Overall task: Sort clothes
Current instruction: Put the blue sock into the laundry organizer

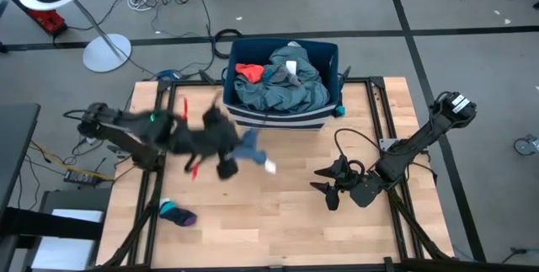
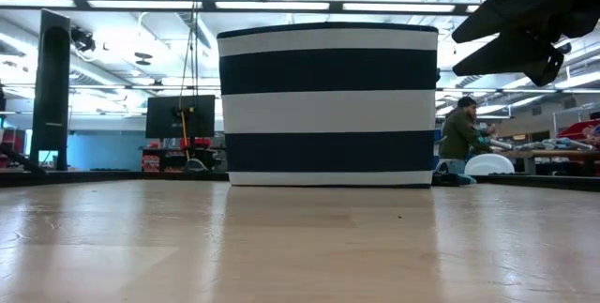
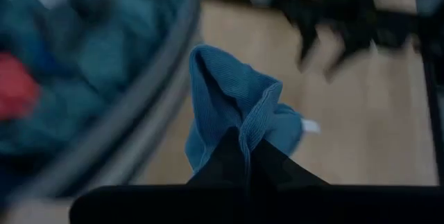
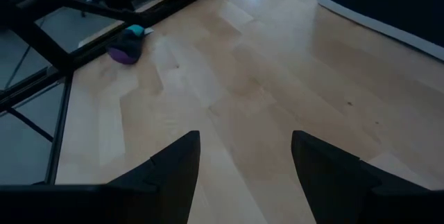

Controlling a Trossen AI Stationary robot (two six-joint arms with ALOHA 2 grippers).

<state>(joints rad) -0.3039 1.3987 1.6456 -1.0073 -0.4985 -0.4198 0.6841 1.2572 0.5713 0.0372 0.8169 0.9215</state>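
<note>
High view had the navy striped bin (image 1: 282, 120) at the far middle of the table (image 1: 278, 221), already loaded: a big teal-grey garment (image 1: 282, 87) heaped inside with a small red piece (image 1: 250, 72) on its left part and something pale (image 1: 291, 68) near the top. Low view showed the same bin (image 2: 328, 106) square-on, navy and white bands, sitting flat on the wood; contents hidden from there.

My left gripper (image 1: 229, 141) was up in the air just in front of the bin's near-left corner, fingers pressed together on a blue cloth (image 1: 250, 150) that hung off it toward the table, with a white tag (image 1: 270, 168) at its end. Left wrist view confirmed it: the blue cloth (image 3: 232, 106) stuck up out of the pinched dark fingers (image 3: 225, 158), bin wall blurred just beside it. The blurred arm made it hard to read more.

My right gripper (image 1: 330, 186) waited at the right of the table, well clear of the bin, fingers spread and holding nothing; right wrist view showed bare wood between its fingers (image 4: 173, 165).

One small purple-and-teal piece (image 1: 178, 215) lay on the near-left of the table, also seen in the right wrist view (image 4: 126, 46).
</note>
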